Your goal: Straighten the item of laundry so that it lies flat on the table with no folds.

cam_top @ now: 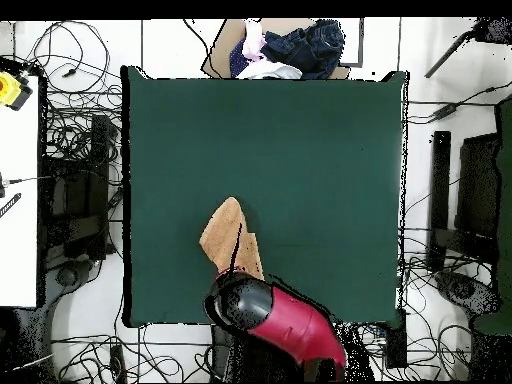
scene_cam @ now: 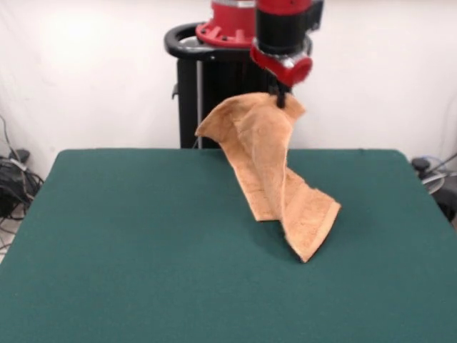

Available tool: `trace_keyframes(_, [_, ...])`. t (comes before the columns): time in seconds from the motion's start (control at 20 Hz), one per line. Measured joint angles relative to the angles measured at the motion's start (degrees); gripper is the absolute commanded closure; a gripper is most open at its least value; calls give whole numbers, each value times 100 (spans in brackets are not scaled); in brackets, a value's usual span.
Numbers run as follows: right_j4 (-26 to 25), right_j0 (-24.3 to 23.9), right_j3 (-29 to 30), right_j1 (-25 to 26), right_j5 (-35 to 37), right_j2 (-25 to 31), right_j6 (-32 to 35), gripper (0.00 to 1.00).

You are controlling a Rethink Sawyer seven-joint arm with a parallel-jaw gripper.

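Towel lifted by one edge over the green worktop.

The jaws (scene_cam: 280, 100) are pinching the top edge of the orange-tan towel (scene_cam: 268, 161), which hangs twisted and folded from the red and black arm (scene_cam: 284, 36). Its lower corner touches the worktop (scene_cam: 128, 250) away from the robot's side, the cloth trailing down at a slant. From overhead the arm covers part of the towel (cam_top: 228, 238) near the worktop's (cam_top: 300, 150) bottom edge.
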Motion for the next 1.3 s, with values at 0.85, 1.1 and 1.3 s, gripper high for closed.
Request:
trace_keyframes(0.85, [-789,-1204,-772,-472,356,-49,0,100])
trace_keyframes(1.1, [-909,-1421,-886,-496,388,-45,0,100])
trace_keyframes(1.3, [-996,-1569,-974,-582,526,-36,-1,100])
